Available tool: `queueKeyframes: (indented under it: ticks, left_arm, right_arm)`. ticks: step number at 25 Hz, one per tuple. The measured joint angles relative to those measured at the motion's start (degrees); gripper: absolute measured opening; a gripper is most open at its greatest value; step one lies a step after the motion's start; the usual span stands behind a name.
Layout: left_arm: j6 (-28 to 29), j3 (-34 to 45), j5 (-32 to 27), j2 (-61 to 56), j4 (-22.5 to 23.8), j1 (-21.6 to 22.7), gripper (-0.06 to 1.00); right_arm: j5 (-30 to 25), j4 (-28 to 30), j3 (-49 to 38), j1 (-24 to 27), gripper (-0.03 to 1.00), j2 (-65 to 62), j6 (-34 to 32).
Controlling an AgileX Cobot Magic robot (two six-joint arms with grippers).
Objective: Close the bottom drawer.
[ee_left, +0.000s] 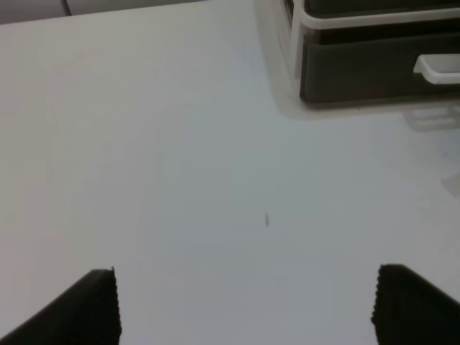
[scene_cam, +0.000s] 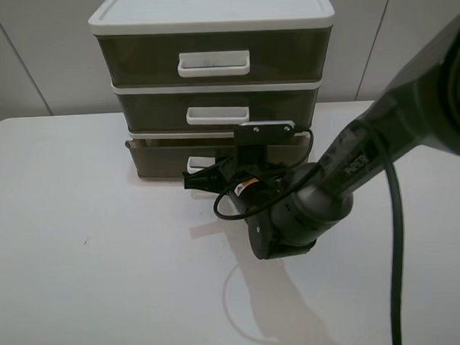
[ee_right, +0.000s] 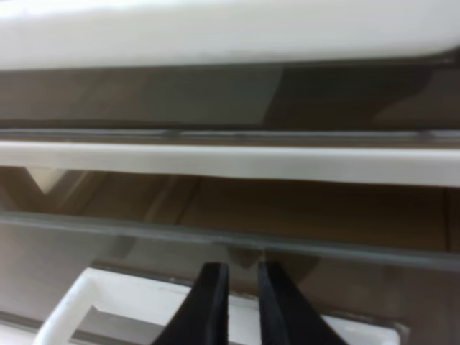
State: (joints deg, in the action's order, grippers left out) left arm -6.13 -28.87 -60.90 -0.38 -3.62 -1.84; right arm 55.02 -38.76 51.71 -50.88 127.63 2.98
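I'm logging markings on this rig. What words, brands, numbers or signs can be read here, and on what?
Nothing can be read for certain.
White lettering on the right arm: too blurred to read.
Orange sticker near that arm's wrist: too small to read.
The drawer unit and the table: no text shows.
Both wrist views: no text.
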Motion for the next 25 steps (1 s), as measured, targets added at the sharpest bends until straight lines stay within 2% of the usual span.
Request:
queueKeyframes:
  ticks: [14, 20, 25]
  left_arm:
    - [0.0, 0.0, 0.0, 0.0, 0.0, 0.0, 0.72]
    - [0.0, 0.0, 0.0, 0.0, 0.0, 0.0, 0.72]
    - [0.0, 0.0, 0.0, 0.0, 0.0, 0.0, 0.72]
  right_arm:
    - [-1.57, 0.0, 2.87, 1.25, 0.02, 0.79, 0.18]
    - [-2.35, 0.44, 1.48, 1.25, 0.02, -1.37, 0.18]
    - [-7.57, 4.77, -4.27, 1.25, 0.02, -9.07, 0.18]
